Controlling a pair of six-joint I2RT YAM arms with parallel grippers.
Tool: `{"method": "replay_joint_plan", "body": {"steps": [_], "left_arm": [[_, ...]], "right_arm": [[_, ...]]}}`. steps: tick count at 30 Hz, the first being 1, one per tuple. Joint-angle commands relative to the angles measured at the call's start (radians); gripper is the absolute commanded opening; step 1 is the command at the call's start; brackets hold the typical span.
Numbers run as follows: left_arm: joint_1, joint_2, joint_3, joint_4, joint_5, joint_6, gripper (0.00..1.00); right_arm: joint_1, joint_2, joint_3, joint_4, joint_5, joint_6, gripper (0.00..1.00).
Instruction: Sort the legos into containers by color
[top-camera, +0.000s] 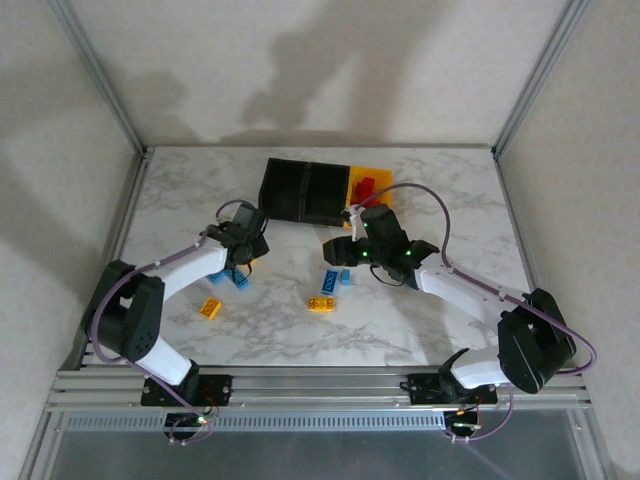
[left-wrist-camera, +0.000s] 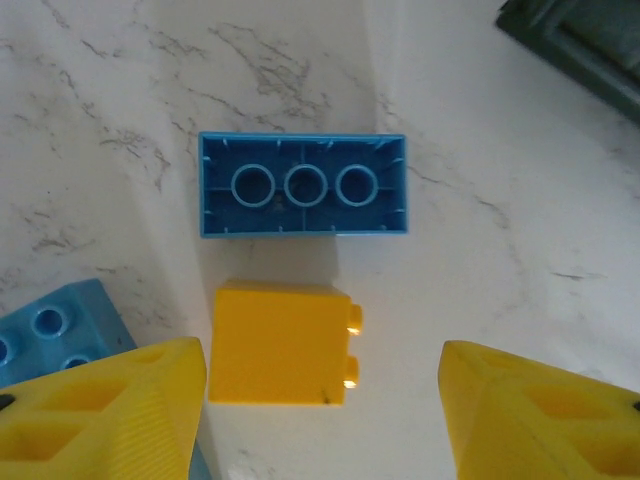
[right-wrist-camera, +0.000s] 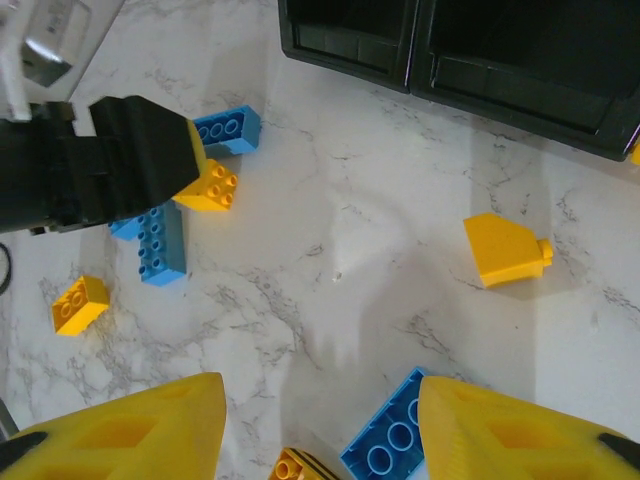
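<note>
Marble tabletop (left-wrist-camera: 100, 110). Left gripper (left-wrist-camera: 320, 395) wide open, empty. Yellow lego (left-wrist-camera: 278, 343) partly between fingertips, close to one, clear of other.

blue brick (left-wrist-camera: 303, 185), yellow brick (left-wrist-camera: 280, 342), grey-veined white table (left-wrist-camera: 500, 260)

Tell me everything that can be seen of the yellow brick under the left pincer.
The yellow brick is a small block of smooth, glossy plastic. It lies on its side on the marble table, with two studs pointing to the picture's right. A blue brick, upside down, lies just beyond it. It sits between the fingers of the open left pincer, nearer the one at the picture's left; it is not gripped.
</note>
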Motion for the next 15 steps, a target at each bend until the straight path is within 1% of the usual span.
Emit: {"method": "replay_joint_plan", "body": {"steps": [1,9,12,15], "left_arm": [[0.013,0.036,0.029,-0.018,-0.055,0.035,0.63],[0.019,0.108,0.035,0.019,-0.041,0.047,0.61],[0.022,0.126,0.031,0.029,-0.042,0.052,0.55],[0.023,0.132,0.031,0.034,-0.03,0.053,0.46]], "right_arm": [[0.004,-0.019,-0.008,0.014,-0.01,0.013,0.53],[0.003,-0.022,-0.007,0.006,0.005,0.016,0.53],[0.004,-0.022,-0.004,0.004,0.006,0.017,0.53],[0.004,-0.02,0.0,-0.003,0.012,0.017,0.53]]}}
